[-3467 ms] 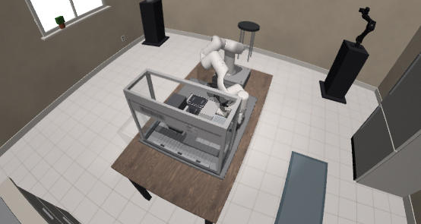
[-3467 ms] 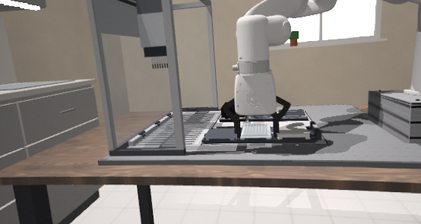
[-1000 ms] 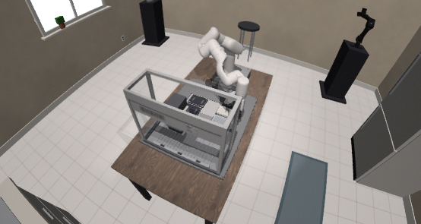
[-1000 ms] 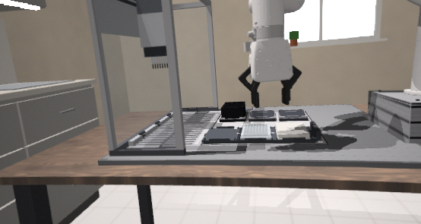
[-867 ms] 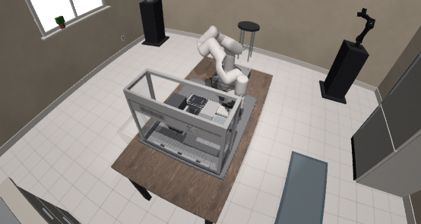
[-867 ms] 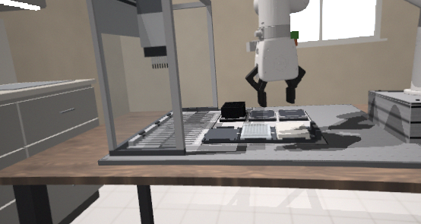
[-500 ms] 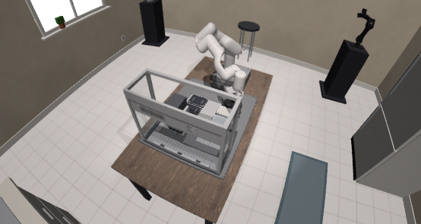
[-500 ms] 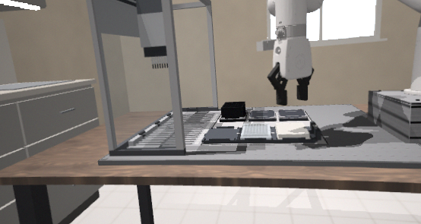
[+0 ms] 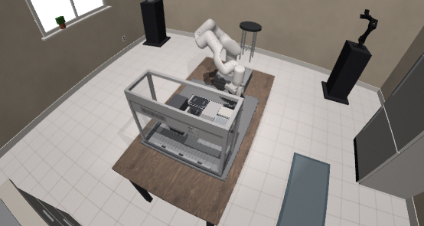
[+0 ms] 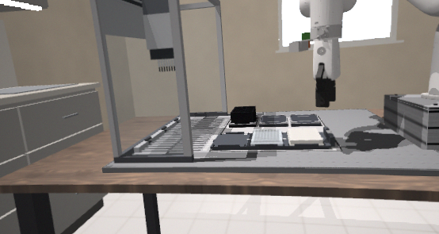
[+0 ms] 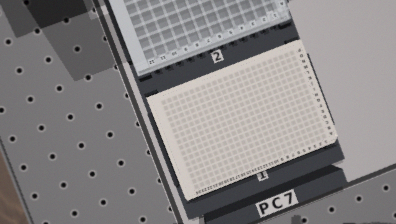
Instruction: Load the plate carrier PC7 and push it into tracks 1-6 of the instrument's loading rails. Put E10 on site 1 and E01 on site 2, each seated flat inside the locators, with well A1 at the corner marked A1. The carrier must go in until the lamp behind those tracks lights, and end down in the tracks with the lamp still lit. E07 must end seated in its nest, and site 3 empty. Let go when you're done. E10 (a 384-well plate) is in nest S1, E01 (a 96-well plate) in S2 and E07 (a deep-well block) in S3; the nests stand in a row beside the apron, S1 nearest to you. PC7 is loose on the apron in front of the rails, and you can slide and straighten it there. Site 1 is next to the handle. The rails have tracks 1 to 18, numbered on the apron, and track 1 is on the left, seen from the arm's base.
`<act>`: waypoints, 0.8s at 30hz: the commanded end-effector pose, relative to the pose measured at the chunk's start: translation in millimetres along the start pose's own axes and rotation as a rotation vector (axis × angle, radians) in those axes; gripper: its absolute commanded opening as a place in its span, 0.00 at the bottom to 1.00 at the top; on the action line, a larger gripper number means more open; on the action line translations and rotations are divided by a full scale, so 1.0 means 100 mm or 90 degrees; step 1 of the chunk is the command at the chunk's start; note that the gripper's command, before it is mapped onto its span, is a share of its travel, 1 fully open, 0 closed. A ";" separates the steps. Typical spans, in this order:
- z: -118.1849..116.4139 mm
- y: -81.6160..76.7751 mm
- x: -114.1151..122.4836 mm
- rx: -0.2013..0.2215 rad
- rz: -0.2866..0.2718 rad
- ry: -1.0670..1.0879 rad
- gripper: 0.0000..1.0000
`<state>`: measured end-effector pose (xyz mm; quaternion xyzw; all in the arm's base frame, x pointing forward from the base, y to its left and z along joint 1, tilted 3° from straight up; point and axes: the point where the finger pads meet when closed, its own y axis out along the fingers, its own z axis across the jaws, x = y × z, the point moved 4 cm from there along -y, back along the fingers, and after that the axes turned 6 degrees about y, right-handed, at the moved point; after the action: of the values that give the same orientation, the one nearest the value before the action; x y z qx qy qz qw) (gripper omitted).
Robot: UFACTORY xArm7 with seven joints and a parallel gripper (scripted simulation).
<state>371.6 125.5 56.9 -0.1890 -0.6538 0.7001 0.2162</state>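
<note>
The carrier PC7 [image 11: 276,202] lies on the apron in front of the rails, skewed in the wrist view. The cream 384-well plate E10 [image 11: 242,117] sits on site 1 next to the handle and also shows in the side view [image 10: 305,136]. The clear 96-well plate E01 [image 11: 200,25] [image 10: 267,136] sits on site 2. Site 3 [image 10: 230,140] is bare. The black deep-well block E07 [image 10: 242,114] stands in nest S3. Nests S2 [image 10: 273,120] and S1 [image 10: 305,119] hold nothing. My gripper [image 10: 325,94] hangs open and empty well above the carrier's handle end. Its fingers are out of the wrist view.
The instrument frame [image 10: 158,74] stands over the loading rails [image 10: 178,135] to the left of the carrier. A grey block [image 10: 414,119] at the arm's base stands at the right. The perforated baseplate [image 11: 65,140] runs alongside the carrier.
</note>
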 end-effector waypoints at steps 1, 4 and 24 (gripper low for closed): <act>0.17 -0.03 0.09 -0.014 -0.002 -0.082 0.82; 0.30 -0.03 0.16 -0.014 -0.001 -0.146 0.82; 0.43 -0.03 0.24 -0.014 0.000 -0.233 0.82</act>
<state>327.7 102.2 62.6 -0.0597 -0.6895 0.7159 0.0924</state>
